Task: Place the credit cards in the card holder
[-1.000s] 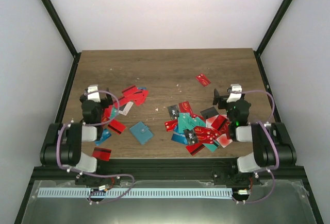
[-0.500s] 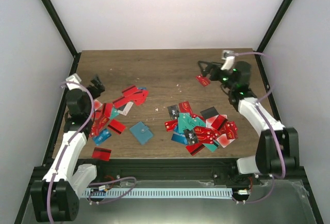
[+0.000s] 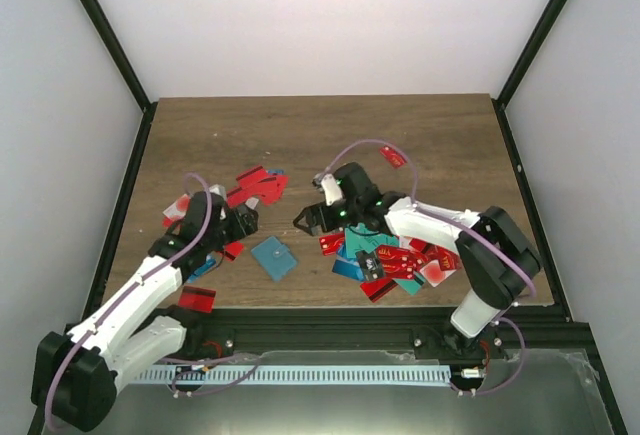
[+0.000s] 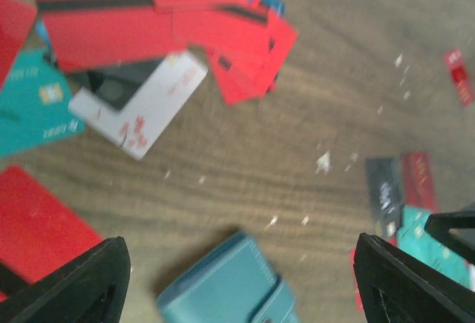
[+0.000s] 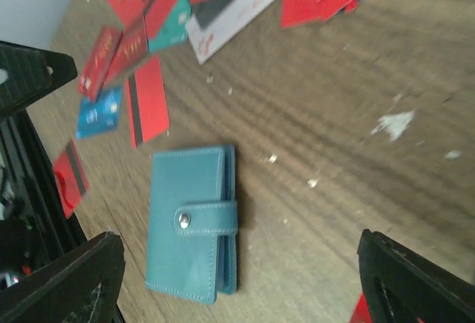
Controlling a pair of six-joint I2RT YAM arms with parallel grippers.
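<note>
A left pile (image 3: 255, 187) of mostly red cards lies scattered. The left gripper (image 3: 243, 221) hangs wide and empty just left of the closed holder (image 3: 274, 257). The right gripper (image 3: 303, 221), also wide and empty, hangs just right of it, beside the right pile (image 3: 395, 255).

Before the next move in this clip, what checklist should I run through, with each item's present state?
1. Card holder in view, between the two arms: ok.
2. Holder lies apart from the loose credit cards: ok.
3. Holder open to take cards: not ok, its strap is snapped shut.
4. Left pincer open and empty: ok.
5. Right pincer open and empty: ok.
6. Whether cards are already inside the holder: cannot tell.
</note>
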